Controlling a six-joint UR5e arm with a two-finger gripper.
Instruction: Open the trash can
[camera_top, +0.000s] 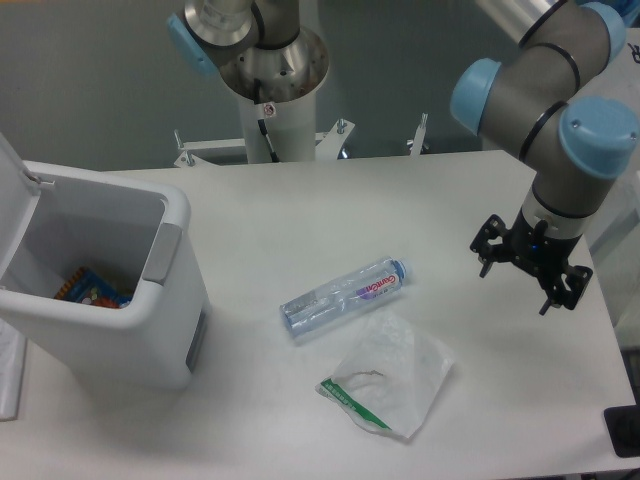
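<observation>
We saw the jaws spread, black two-finger gripper (530, 277) empty near the white table's (300, 220) right edge. Large white boxy plastic trash can (120, 300) sat at the left edge, lid up.

A white surface (300, 210) is filling most of the frame. At the left, the trash can (120, 300) is standing on it with its lid raised. Near the centre, a clear plastic bottle (343, 296) is lying on its side, cap toward the upper right. Just below it, a crumpled clear wrapper (392, 375) with green print is lying flat.
</observation>
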